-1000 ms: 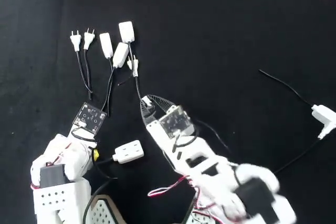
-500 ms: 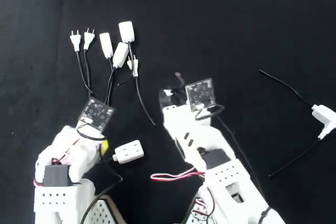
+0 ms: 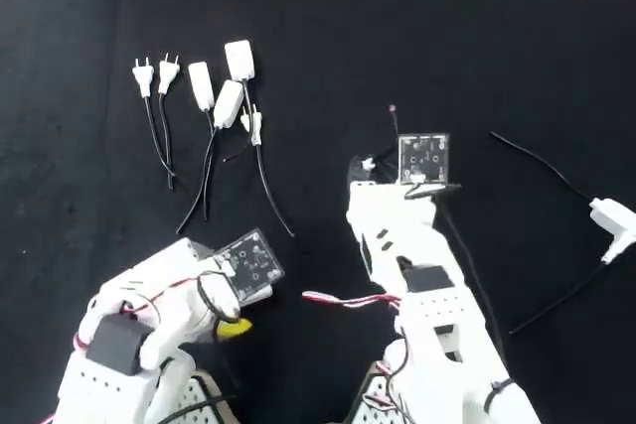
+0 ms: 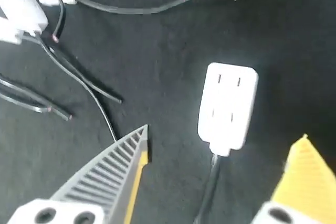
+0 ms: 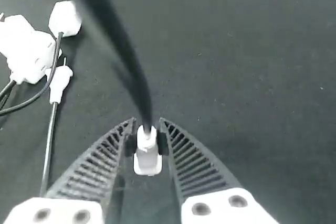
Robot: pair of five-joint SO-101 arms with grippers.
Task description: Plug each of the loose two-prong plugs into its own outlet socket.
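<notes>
My right gripper (image 5: 146, 124) is shut on a white two-prong plug (image 5: 146, 153), whose black cord (image 5: 134, 85) trails off beyond the fingertips. From above, that plug (image 3: 368, 163) hangs at mid-table with its cord end (image 3: 393, 108) pointing to the far side. My left gripper (image 4: 224, 135) is open just above a white outlet socket block (image 4: 228, 103), which lies flat on the black table between the grey finger (image 4: 118, 163) and the yellow finger (image 4: 302, 169). More loose plugs (image 3: 144, 74) and white sockets (image 3: 238, 59) lie in a cluster at the far left.
Black cords (image 3: 209, 171) run from the cluster toward the left arm. Another white plug (image 3: 611, 217) with a long black cable (image 3: 556, 300) lies at the right edge. The black table (image 3: 497, 47) has bare room at the far right.
The right arm has carried its held plug rightward and farther from the front edge. The left arm has swung right, over the socket block that lay near the front.
</notes>
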